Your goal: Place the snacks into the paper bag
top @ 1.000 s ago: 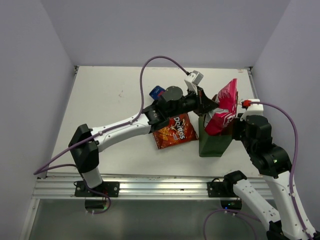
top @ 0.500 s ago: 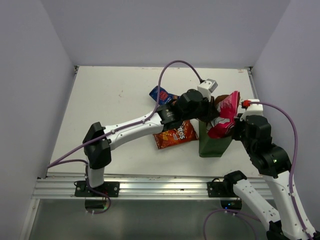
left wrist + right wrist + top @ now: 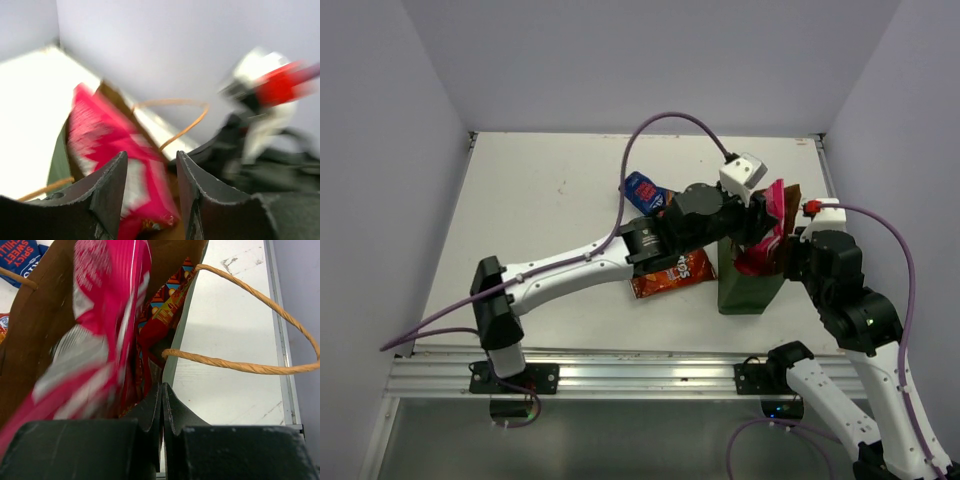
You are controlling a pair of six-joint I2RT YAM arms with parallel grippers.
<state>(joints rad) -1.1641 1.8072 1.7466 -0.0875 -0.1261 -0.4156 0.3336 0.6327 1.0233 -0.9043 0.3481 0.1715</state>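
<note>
Upright right of centre, paper bag [image 3: 745,290]: thin and floppy, rim pinched in the shut right gripper [image 3: 161,390]. Inside its mouth, large pink-white packet [image 3: 772,235], probably light, crinkly and slippery, below the parted left gripper [image 3: 150,160]. Outside on the table, Doritos bag [image 3: 670,275], then blue bag [image 3: 645,188], best pinched at a sealed edge.

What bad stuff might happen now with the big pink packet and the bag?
The pink-white packet pokes up above the rim of the paper bag, so it might flop out. The left tool hangs open near a rope handle; lifting away could snag it and tug the bag over.
</note>
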